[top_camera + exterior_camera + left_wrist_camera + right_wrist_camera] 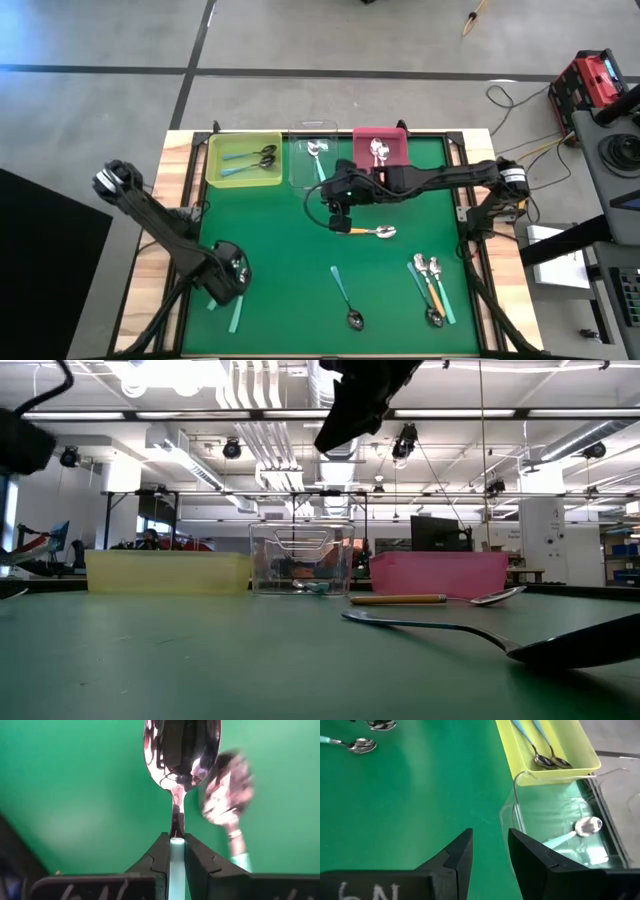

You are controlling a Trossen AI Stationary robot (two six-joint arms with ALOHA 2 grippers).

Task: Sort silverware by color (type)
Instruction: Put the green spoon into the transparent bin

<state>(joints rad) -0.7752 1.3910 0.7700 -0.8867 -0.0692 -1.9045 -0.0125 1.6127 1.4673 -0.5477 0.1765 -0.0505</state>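
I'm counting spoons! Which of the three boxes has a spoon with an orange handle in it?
The pink box, the rightmost one at the table's back edge. The yellow box and the clear box hold only teal-handled spoons.

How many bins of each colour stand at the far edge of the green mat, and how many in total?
Yellow bin: 1
Clear bin: 1
Pink bin: 1
Total: 3 bins
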